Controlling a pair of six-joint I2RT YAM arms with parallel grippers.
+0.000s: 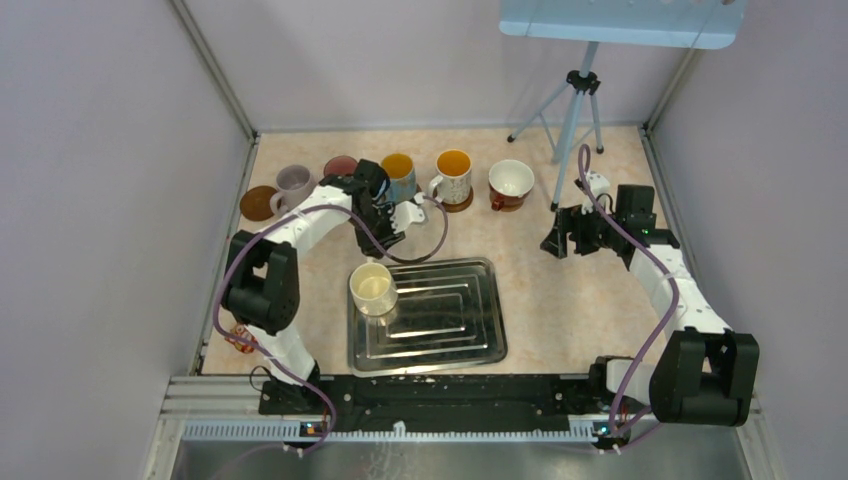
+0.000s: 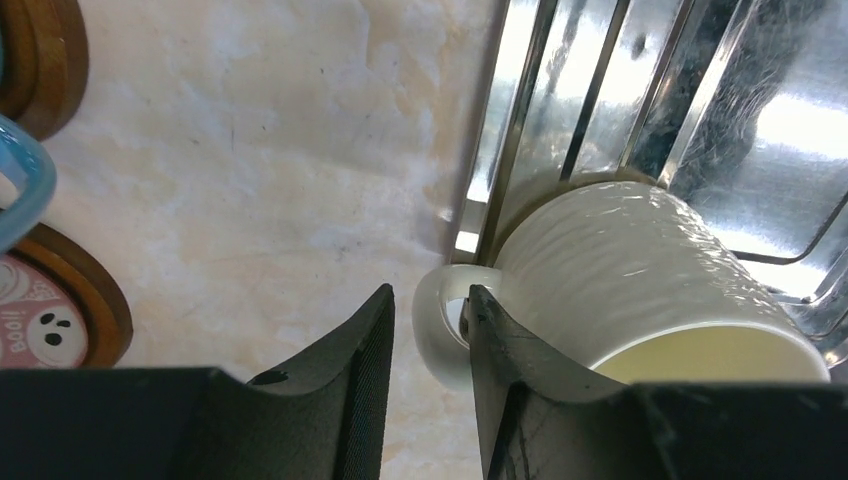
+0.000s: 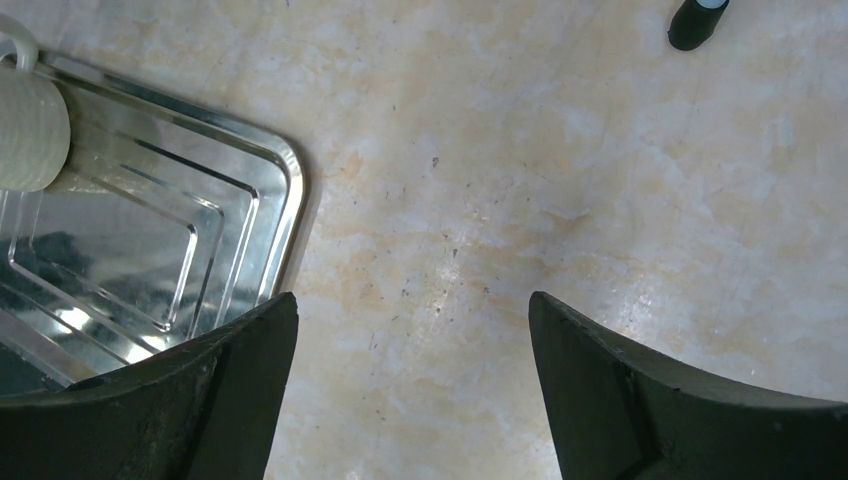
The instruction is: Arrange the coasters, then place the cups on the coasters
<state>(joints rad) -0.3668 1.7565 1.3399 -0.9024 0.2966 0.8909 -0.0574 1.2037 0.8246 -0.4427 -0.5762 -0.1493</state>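
A cream cup (image 1: 372,288) stands on the left rim of the silver tray (image 1: 470,330). My left gripper (image 1: 388,238) hovers just behind it. In the left wrist view the gripper (image 2: 430,292) is narrowly open, and the cup's handle (image 2: 435,330) shows in the gap; bare table shows between it and the left finger. Along the back stand a lilac cup (image 1: 294,184), a pink cup (image 1: 340,165), a blue-handled cup (image 1: 398,172), an orange-lined cup (image 1: 453,175) and a red-and-white cup (image 1: 511,182). A bare brown coaster (image 1: 258,203) lies beside the lilac cup. My right gripper (image 1: 560,240) is wide open and holds nothing.
A tripod (image 1: 572,110) stands at the back right, with one foot (image 3: 695,25) near the right gripper. The tray's corner (image 3: 290,200) lies left of my right gripper (image 3: 412,300). Grey walls close in both sides. A brown coaster (image 2: 95,300) under the pink cup sits left of the left fingers.
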